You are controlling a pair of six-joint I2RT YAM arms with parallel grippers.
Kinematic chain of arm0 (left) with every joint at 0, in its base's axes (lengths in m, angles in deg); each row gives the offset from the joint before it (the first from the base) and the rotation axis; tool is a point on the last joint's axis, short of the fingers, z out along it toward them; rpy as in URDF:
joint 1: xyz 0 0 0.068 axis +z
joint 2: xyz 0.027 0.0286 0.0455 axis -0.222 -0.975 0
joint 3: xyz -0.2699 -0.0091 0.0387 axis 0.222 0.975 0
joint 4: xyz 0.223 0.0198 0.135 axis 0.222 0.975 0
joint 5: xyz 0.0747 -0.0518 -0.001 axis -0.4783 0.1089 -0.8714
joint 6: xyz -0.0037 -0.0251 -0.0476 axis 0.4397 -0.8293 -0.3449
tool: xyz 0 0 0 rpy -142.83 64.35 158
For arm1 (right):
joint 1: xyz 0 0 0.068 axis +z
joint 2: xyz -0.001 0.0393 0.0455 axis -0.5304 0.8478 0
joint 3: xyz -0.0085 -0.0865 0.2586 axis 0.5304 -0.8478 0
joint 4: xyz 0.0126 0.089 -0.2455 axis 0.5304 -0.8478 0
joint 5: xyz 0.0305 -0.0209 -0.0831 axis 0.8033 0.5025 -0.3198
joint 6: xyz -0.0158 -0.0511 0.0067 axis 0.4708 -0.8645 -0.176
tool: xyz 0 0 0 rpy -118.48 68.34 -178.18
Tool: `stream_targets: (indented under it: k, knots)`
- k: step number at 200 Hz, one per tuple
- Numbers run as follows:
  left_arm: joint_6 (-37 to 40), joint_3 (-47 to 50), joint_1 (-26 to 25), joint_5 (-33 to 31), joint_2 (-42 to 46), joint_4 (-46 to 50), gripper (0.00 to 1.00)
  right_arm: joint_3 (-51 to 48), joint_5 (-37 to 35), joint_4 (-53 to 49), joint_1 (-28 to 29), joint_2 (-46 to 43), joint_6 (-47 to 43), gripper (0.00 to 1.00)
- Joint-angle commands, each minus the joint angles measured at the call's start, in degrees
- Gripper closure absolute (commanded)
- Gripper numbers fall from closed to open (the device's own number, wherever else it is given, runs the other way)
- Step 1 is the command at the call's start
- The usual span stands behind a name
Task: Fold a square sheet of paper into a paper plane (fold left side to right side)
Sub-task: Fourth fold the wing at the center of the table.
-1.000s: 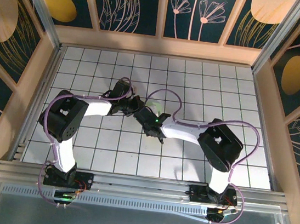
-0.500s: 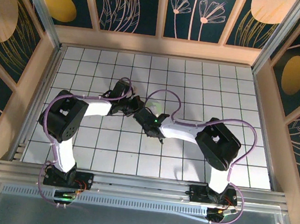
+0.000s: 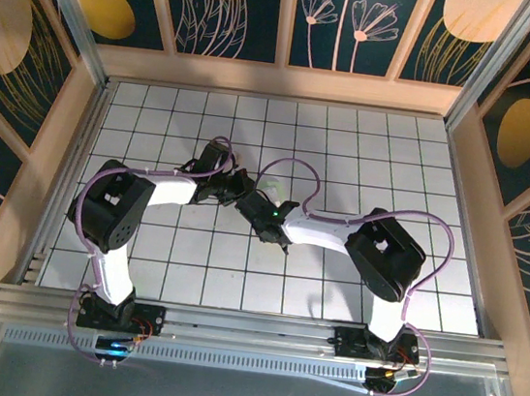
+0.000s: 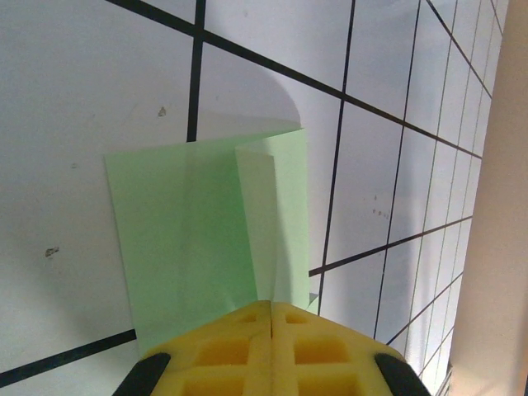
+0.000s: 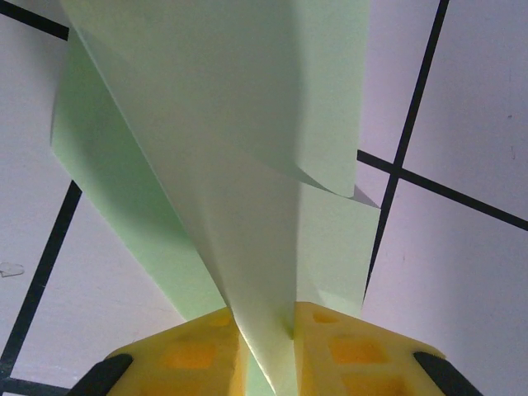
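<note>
Since the square sheet of paper [image 5: 247, 124] is already folded along a central crease, I log the task as well advanced: narrow dart-like shape, flaps folded over.

- Right gripper [image 5: 266, 330], bottom of frame: yellow foam pads [image 5: 181, 355] narrowly apart, raised fold between; grip uncertain.
- Left gripper [image 4: 271, 318]: pads closed together on the sheet's ridge.
- Sheet: thin, matte, pale green, one corner curling, mid-frame.
- Beyond: glossy white grid tiles [image 4: 82, 82], black lines.

Pale-green paper [image 4: 190, 239], black-gridded white table [image 4: 82, 82]
</note>
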Motion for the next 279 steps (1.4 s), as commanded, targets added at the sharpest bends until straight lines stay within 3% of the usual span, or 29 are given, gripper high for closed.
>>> stream_targets:
  k: [1,82,171,187,233,279]
  knots:
    - [-0.2,-1.2,-0.4,0.0,1.7,0.8,0.96,-0.7,-1.6,0.5,-0.3,1.0,0.8,0.78]
    - [0.2,-3.1,-0.4,-0.2,1.5,1.7,0.96,-1.4,-1.7,0.6,-0.6,0.9,0.8,0.79]
    - [0.2,-2.7,-0.4,-0.1,0.6,1.4,0.93,-1.8,-1.2,1.1,-0.7,0.7,0.8,0.87]
    - [0.2,-2.3,-0.4,0.0,0.5,1.2,0.9,-1.8,-1.1,1.0,-0.7,0.9,0.8,0.9]
    - [0.7,0.1,1.8,-0.2,3.7,1.6,0.67,-2.7,0.2,1.5,-0.7,1.4,1.0,0.98]
    - [4.3,3.6,7.6,0.4,10.4,5.8,0.61,-6.0,8.8,6.0,-3.2,-1.3,0.7,1.0]
